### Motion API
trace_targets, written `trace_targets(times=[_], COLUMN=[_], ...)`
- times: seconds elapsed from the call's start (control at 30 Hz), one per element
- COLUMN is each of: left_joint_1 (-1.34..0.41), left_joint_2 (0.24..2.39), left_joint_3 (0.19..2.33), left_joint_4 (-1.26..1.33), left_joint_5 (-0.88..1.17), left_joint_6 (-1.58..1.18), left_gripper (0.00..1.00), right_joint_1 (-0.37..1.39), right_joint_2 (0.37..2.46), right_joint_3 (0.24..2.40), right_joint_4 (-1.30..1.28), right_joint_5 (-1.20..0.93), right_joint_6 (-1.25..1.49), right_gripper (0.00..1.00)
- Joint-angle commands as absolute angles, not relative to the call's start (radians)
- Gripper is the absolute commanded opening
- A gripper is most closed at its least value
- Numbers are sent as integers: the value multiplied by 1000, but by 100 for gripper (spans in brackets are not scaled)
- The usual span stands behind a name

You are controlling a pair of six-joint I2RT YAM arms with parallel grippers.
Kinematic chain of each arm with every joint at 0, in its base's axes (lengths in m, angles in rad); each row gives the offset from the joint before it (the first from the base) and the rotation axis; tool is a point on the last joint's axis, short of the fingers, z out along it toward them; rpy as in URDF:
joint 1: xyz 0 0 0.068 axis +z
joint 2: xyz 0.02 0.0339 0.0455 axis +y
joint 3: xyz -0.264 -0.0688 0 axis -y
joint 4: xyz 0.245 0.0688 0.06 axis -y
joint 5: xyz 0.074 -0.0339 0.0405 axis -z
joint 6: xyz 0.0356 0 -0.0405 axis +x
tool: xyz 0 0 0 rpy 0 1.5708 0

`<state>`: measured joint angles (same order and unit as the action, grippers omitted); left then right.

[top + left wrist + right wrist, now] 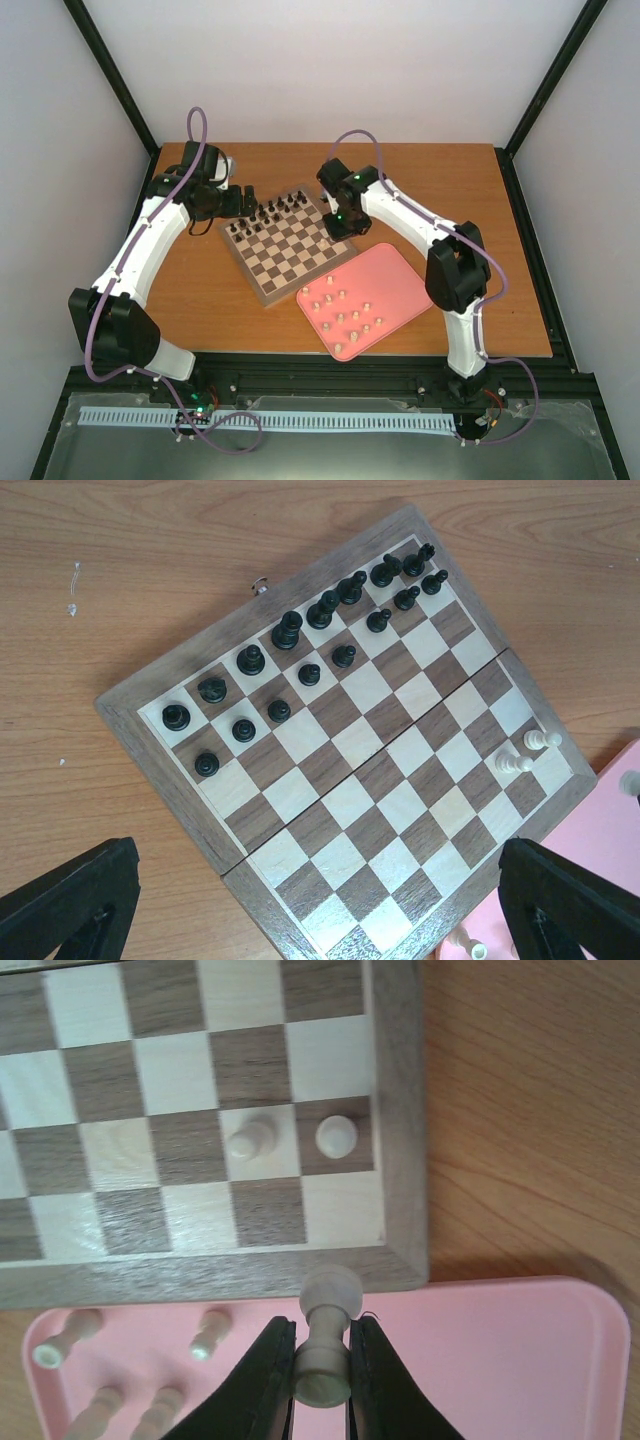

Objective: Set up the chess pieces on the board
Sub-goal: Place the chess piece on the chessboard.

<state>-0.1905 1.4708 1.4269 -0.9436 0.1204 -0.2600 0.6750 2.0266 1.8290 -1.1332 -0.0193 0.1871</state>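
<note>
The right claw point(322, 1365) clenches a pale piece point(331, 1292), its long axis pointing at the board point(398, 1160) edge just ahead; the left claw point(320, 905) gapes.

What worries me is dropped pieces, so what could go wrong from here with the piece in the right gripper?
1. The right gripper pinches the pale piece near one end only, so it might tilt or slip in transit.
2. Two placed pieces sit at the corner of the board; the fingers could knock them while setting this one down.
</note>
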Motion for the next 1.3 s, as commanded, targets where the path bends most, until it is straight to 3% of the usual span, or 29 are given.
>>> trace_targets(times=[0.0,1.27], left_joint_1=[-184,-184], left_joint_2=[1471,1512], left_joint_3=[1434,1450], left_joint_4=[-947,-950], left_joint_5=[117,108], left_joint_6=[-256,-252], left_gripper=[100,100], right_joint_1=[648,639], right_joint_2=[2077,2238], right_joint_3=[1856,1920], right_joint_4=[-1139,-1164], right_joint_5=[-11,-19], right_joint_6=[168,126], right_gripper=[13,14])
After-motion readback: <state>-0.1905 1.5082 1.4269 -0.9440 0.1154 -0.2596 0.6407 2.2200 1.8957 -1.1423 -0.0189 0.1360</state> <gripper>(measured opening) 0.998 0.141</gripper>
